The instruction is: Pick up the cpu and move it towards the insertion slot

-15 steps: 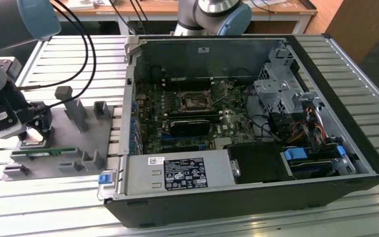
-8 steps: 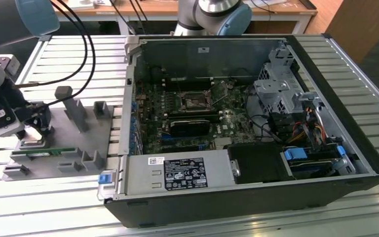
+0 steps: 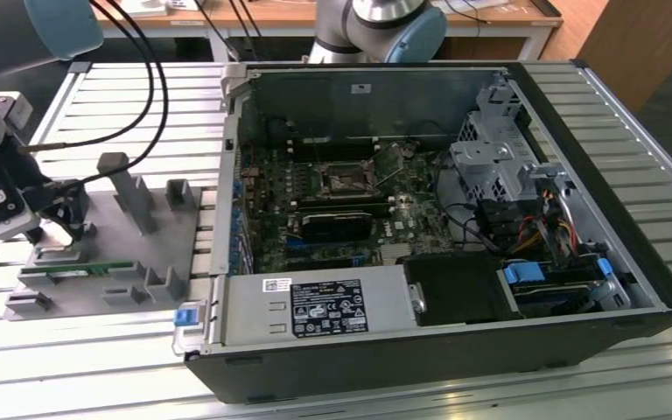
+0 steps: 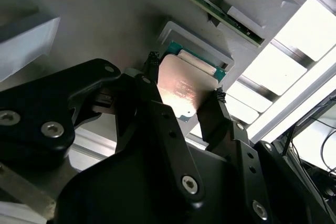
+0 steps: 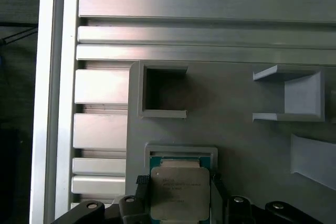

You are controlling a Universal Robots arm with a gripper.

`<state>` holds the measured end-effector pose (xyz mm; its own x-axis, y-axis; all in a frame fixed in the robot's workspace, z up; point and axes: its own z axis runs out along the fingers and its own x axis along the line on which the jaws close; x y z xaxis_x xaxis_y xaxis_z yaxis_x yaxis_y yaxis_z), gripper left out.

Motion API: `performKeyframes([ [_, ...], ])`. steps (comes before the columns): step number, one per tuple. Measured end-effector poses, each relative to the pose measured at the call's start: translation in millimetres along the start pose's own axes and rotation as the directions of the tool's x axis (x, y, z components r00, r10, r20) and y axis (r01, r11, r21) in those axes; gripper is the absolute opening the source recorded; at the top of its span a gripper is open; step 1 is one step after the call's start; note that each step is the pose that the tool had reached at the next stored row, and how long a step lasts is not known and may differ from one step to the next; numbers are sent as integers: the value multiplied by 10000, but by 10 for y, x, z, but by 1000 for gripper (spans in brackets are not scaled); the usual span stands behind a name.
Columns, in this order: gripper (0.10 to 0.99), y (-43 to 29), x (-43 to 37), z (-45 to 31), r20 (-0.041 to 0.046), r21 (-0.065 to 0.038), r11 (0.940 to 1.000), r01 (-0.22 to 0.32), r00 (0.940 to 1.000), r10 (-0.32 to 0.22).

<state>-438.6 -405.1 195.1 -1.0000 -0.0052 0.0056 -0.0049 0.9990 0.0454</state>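
The cpu point(image 5: 180, 191) is a silvery square chip with print on its top. It sits between the two black fingers of my gripper point(image 5: 180, 198), which press on its opposite edges. In the second wrist view the cpu point(image 4: 181, 88) stands slightly clear of its grey pocket with a teal rim point(image 4: 195, 45), and the gripper point(image 4: 185, 80) is shut on it. In the exterior view my gripper point(image 3: 50, 232) is over the grey fixture point(image 3: 137, 262) at the exterior view's left. The insertion slot point(image 3: 346, 181) is the square black socket on the motherboard inside the open computer case, far from the gripper.
A green memory stick point(image 3: 80, 269) lies in the fixture, with grey upright posts point(image 3: 126, 192) beside it. The open computer case point(image 3: 570, 219) holds a black card point(image 3: 333, 226), drive cages and cables. Black cables point(image 3: 137, 79) hang over the slatted metal table point(image 3: 137, 350).
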Motion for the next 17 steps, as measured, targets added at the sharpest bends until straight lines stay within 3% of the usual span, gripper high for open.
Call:
performKeyframes([
  [17,541,4,1,-77,-2,0,10000,-1,10000,1],
])
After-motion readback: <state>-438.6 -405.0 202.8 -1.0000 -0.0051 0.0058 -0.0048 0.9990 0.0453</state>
